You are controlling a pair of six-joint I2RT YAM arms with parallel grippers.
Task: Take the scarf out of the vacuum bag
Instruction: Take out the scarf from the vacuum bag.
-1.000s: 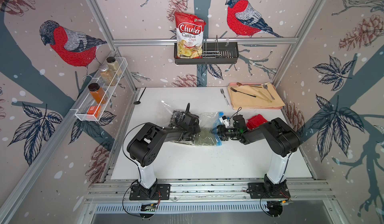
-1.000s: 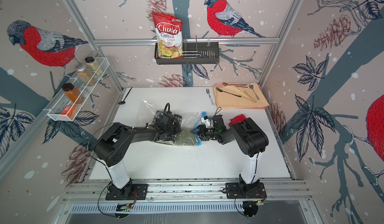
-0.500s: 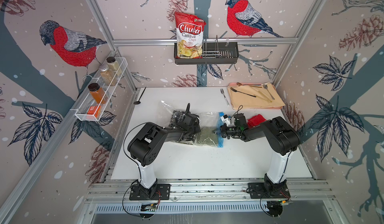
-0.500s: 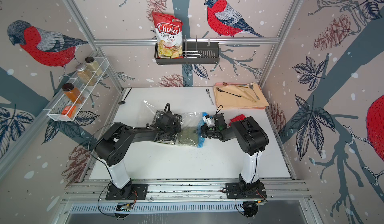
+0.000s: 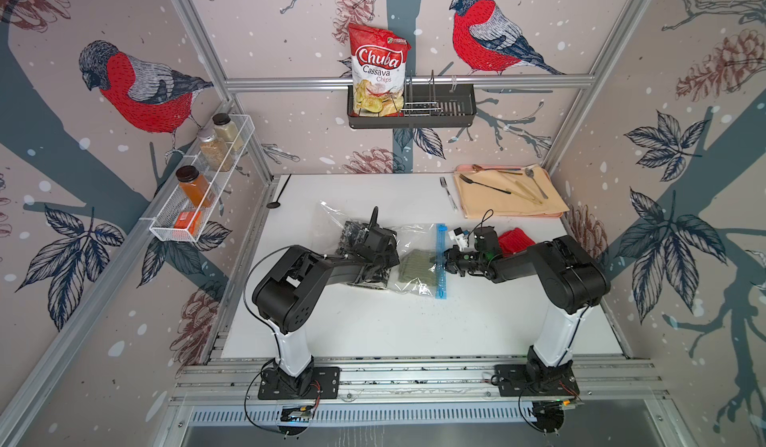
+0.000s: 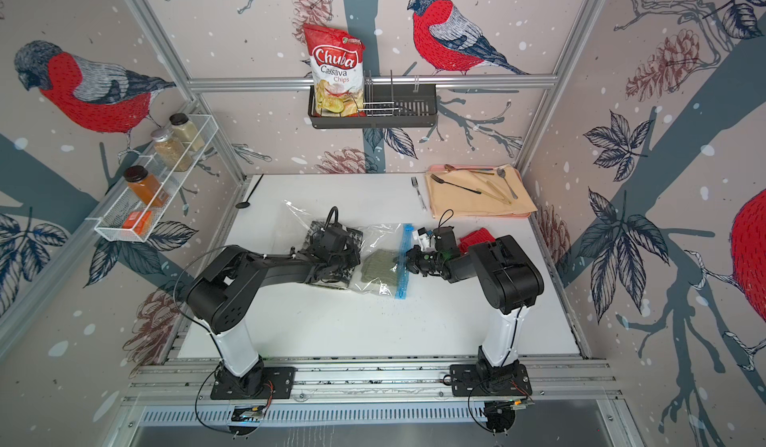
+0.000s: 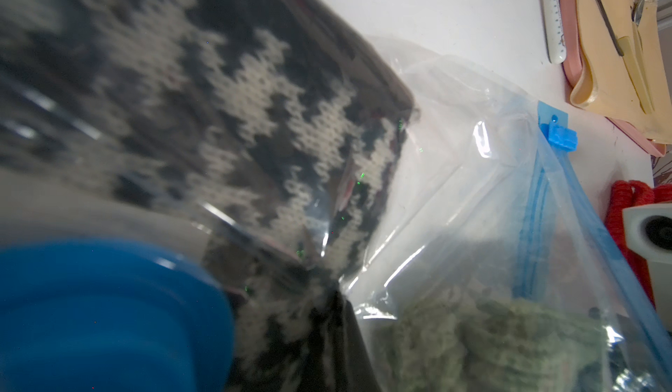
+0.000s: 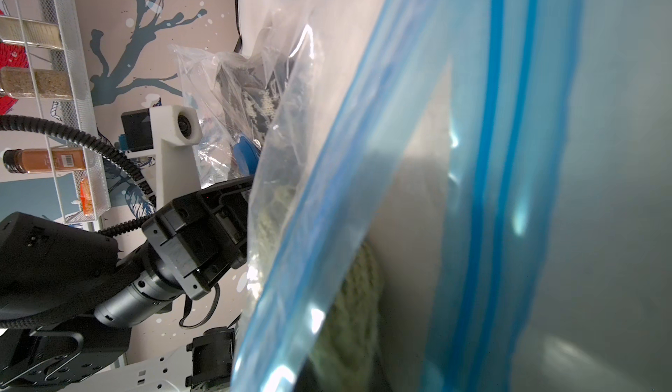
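Since a sec ago my right jaws have gone from half apart to together and drawn back slightly toward my right side. Left arm (image 5: 315, 270) looks unchanged.

Overhead scene, both top views: a large clear crinkly plastic vacuum bag (image 5: 414, 233) lies flat mid-table on the white table (image 5: 414, 329). Its light-blue zip strip (image 5: 441, 285) is at the end nearest my right arm (image 5: 522, 262). Right jaws are clamped on that strip, approx midway along it. The right wrist view is filled w/ blue strip and clear film seen very close. A small blue slider clip (image 5: 442, 229) sits at the strip's end toward the back wall.

Left jaws are together, down on the bag's top film. In the left wrist view the plastic creases bunch toward one dark tip, so they're pinching film. Can't tell whether any knit is caught w/ it.

The folded black-and-white houndstooth knit scarf (image 7: 254, 99) is inside the bag, at the end away from the zip. From above it's partly hidden under my left wrist. A round blue plastic valve (image 7: 102, 317) shows blurred just beside it, close to the lens.

A small olive-green knit piece (image 5: 416, 264) is also inside, btwn scarf and zip strip. A small red knit piece (image 5: 516, 239) lies outside the bag on the table, beside my right wrist. A beige cloth (image 5: 510, 200) w/ cutlery lies at the table's back right corner.
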